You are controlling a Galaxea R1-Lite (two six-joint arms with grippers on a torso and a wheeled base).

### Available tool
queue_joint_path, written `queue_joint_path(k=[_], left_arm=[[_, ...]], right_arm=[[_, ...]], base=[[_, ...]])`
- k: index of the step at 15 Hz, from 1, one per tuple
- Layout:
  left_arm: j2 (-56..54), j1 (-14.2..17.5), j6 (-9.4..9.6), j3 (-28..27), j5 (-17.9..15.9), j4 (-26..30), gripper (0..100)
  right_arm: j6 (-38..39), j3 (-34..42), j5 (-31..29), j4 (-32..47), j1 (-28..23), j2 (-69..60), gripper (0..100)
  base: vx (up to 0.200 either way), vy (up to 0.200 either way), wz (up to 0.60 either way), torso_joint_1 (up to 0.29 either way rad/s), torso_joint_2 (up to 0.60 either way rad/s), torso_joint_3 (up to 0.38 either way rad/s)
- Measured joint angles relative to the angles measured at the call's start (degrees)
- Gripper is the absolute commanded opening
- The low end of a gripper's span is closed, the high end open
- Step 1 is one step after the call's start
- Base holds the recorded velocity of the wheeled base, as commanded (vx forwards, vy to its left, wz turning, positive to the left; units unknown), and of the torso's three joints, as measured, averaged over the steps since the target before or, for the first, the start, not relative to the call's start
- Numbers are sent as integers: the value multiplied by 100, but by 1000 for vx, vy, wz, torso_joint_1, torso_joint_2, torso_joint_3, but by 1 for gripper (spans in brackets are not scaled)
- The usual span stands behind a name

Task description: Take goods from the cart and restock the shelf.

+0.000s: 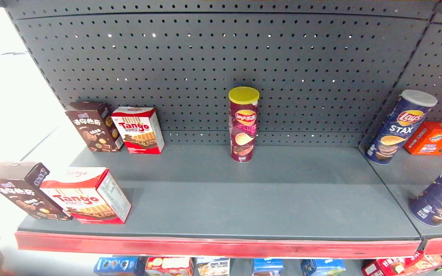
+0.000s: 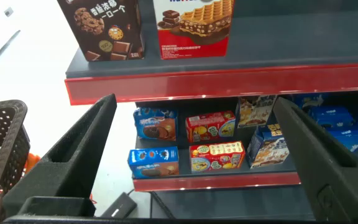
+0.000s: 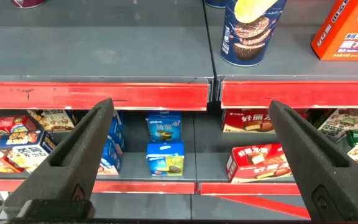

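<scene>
- Shelf [image 1: 267,195] held a yellow-lidded chips can [image 1: 243,124] upright at the back, near the middle.
- Left gripper [image 2: 194,102] hung low before the shelf's red edge strip [image 2: 229,84], fingers spread wide, holding nothing; a dark mesh basket [image 2: 2,146] stood beside it.
- Right gripper [image 3: 191,104] pointed forward at that strip likewise, fingers apart and empty.

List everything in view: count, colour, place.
chip can: one, maroon with yellow lid, upright, centre back of shelf
cookie boxes: two, brown, shelf's left, back and front
wafer boxes: two, red and white, beside each cookie box
tall cans: two, dark blue, right shelf section
carton: one, orange, right section, back
small boxes: several, blue and red, lower shelves
mesh basket: one, dark, low on left
left pincer: one, black, open
right pincer: one, black, open
</scene>
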Motion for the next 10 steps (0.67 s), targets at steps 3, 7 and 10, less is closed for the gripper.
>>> queue_joint_path(k=[3,7,10], left_arm=[[0,0,-2,0,0,0,100],[0,0,0,0,0,-5,100],[0,0,-2,0,0,-2,100]], right_arm=[[-2,0,1,2,0,0,100],[-2,0,1,5,0,0,100],[-27,0,1,10,0,0,100]], base=[[0,0,0,0,0,0],[0,0,0,0,0,0],[0,0,0,0,0,0]])
